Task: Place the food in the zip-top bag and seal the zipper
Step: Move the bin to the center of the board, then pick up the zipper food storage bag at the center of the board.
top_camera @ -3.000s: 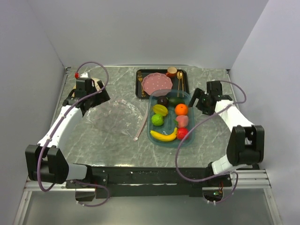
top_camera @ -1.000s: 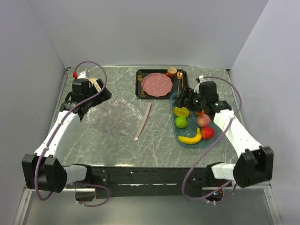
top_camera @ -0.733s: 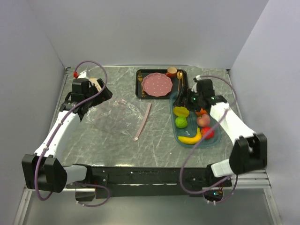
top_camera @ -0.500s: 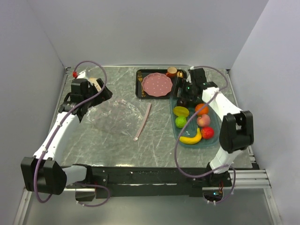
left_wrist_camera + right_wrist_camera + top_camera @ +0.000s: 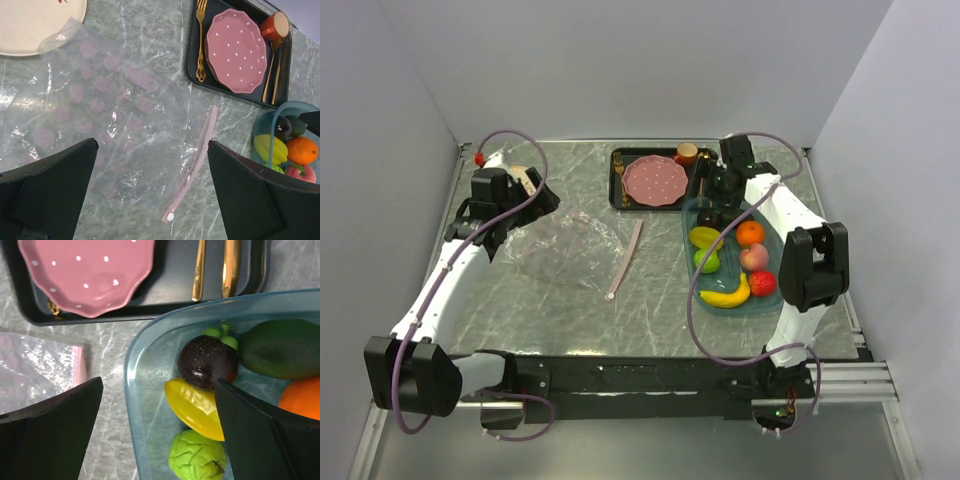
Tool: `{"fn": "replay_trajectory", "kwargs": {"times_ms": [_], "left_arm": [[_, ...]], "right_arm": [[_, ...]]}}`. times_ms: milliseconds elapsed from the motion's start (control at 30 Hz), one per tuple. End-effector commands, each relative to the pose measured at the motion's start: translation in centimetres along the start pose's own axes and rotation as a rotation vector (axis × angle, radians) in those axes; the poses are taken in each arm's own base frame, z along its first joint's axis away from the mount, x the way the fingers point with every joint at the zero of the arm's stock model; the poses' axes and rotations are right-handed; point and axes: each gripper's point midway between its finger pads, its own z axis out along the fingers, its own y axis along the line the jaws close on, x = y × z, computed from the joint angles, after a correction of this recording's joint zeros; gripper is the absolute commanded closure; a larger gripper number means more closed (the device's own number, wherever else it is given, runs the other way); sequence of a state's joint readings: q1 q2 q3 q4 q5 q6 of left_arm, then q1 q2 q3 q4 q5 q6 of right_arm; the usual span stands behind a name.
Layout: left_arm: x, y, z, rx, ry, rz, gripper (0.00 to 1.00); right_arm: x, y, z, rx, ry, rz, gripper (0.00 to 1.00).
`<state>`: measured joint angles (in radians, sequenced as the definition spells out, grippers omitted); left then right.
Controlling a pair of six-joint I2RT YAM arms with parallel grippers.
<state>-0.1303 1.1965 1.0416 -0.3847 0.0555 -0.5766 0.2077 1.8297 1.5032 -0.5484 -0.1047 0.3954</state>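
1. Overhead, the right claw (image 5: 710, 200) covers the blue tray's (image 5: 770, 300) far end, hiding the dark fruits (image 5: 207, 362) beneath.
2. Right wrist: the orange (image 5: 302, 399) by that claw's right finger is edge-cropped.
3. Left wrist: the cream plate (image 5: 35, 22) ahead-left of the left claw (image 5: 152, 147) is cropped.

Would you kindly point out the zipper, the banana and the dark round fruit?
zipper (image 5: 197, 159), left wrist view, middle of the pink strip.
banana (image 5: 725, 296), top external view, middle of its curve.
dark round fruit (image 5: 207, 362), right wrist view, centre of its skin.
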Motion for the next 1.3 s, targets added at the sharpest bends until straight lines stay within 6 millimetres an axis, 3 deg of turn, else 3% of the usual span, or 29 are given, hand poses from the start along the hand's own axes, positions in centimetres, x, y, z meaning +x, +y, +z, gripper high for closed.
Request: {"fn": "replay_trajectory", "kwargs": {"times_ms": [0,167,300,500,767,867,933,967,1033,1067,1100,1133,1167,1233,1267], "left_arm": [[-0.5,-0.4,0.4,0.02,-0.015,0.008,0.01],[-0.2,-0.5,0.6,0.032,-0.009,0.004,0.01],[-0.4,-0.8,0.5,0.048,-0.027,-0.033,0.01],[0.2,-1.4,0.9,0.085,0.006,-0.031,0.01],[1.2,-1.1,1.4,0.086,0.035,-0.028,0.01],[1.8,-1.4,1.6,0.111,0.066,-0.011,0.01],[2.2,-1.7,1.7,0.133,0.087,0.011,0.01],[2.6,-1.9,1.8,0.144,0.1,0.02,0.01],[3.4,-2.7,1.9,0.165,0.124,0.071,0.01],[4.2,-2.7,2.1,0.152,0.151,0.089,0.01],[4.2,-3.4,2.0,0.157,0.155,0.132,0.01],[5.6,-5.1,1.9,0.183,0.18,0.18,0.01],[6.2,-5.3,2.4,0.15,0.182,0.208,0.01],[8.2,-7.9,2.3,0.169,0.208,0.294,0.01],[8.8,-7.0,3.5,0.085,0.21,0.322,0.01]], "right_arm": [[-0.4,-0.4,0.7,0.027,-0.009,-0.018,0.0],[-0.7,-0.7,2.1,0.025,-0.012,-0.007,0.0],[-2.6,-0.1,2.7,-0.057,-0.097,0.004,0.0],[-4.3,-0.3,4.2,-0.056,-0.086,-0.002,0.0],[-4.3,-0.3,6.1,-0.076,-0.033,0.002,0.0],[-6.0,0.9,4.3,-0.099,-0.075,-0.006,0.0],[-4.9,1.2,3.6,-0.134,-0.063,0.003,0.0],[-5.5,2.1,1.8,-0.165,-0.094,0.001,0.0],[-3.5,2.5,0.9,-0.176,-0.078,-0.003,0.0],[-4.0,3.3,-1.3,-0.195,-0.124,-0.014,0.0],[-2.1,3.2,-1.5,-0.195,-0.102,-0.025,0.0],[-1.7,3.5,-2.4,-0.199,-0.114,-0.036,0.0],[-2.0,3.9,-4.5,-0.211,-0.152,-0.042,0.0],[-0.5,3.2,-5.2,-0.196,-0.144,-0.038,0.0],[-0.5,3.0,-6.7,-0.188,-0.166,-0.031,0.0]]}}
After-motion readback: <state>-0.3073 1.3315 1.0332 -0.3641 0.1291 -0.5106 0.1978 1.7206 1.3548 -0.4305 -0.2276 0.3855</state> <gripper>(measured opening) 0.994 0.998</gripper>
